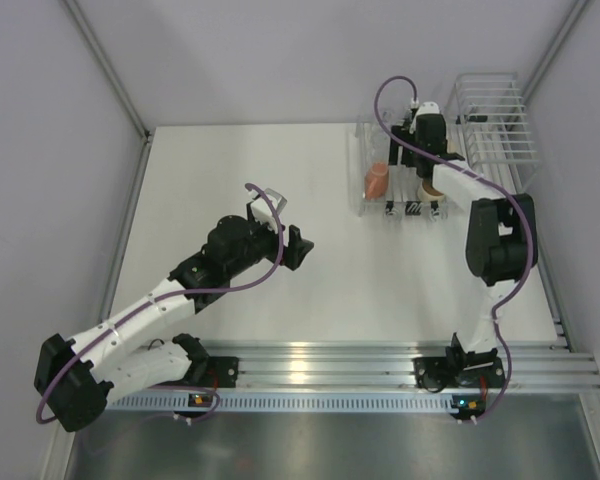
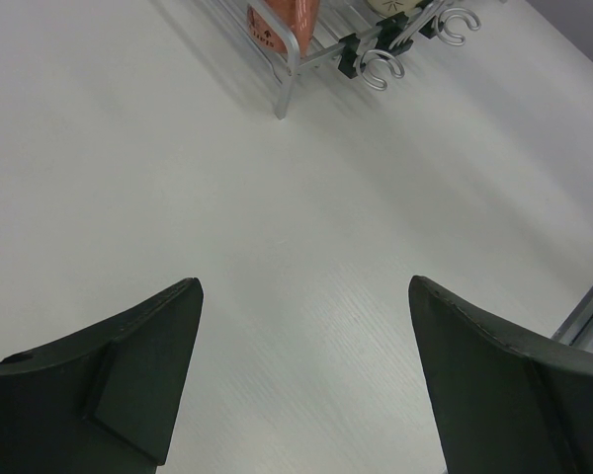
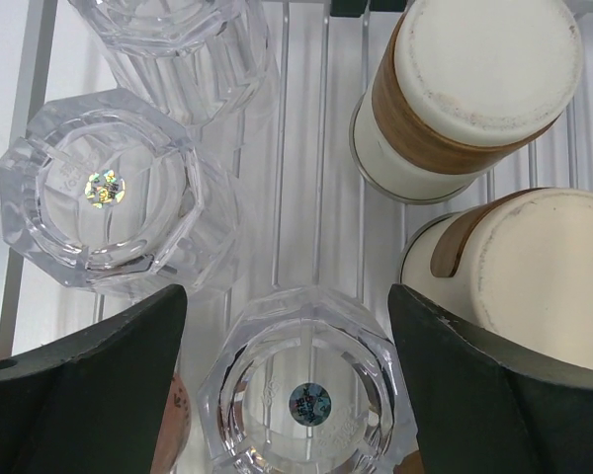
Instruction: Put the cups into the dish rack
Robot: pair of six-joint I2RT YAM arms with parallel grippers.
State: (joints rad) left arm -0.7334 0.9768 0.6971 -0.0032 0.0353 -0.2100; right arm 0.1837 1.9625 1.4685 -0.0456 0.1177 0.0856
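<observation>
At the far right corner of the white table (image 1: 330, 300) stands the dish rack (image 1: 492, 120). Its tall wire basket is at the right and its low flat part of bars is to the left of that. The right arm (image 1: 495, 245) reaches from the near edge to this flat part. The left arm (image 1: 130, 325) lies bent over the left half of the table, well apart from the rack.

The left gripper (image 2: 301, 291) hangs above bare table with its two dark fingers spread wide and nothing between them. The right gripper (image 3: 287, 296) points down onto the flat part. Its fingers are spread too, one at each side of a clear cup (image 3: 306, 395) that stands upside down on the bars. On one side a small gap shows between finger and cup; on the other side I cannot tell if they touch.

Five more cups stand on the bars with the base upward. They are two other clear cups (image 3: 109, 193), close beside each other, and three brown cups (image 3: 469, 94) with cream bases, two of them also side by side. The salmon cup (image 1: 377, 180) rests at the left side of the flat part, just beside one finger of the right gripper. How it stands I cannot tell.
</observation>
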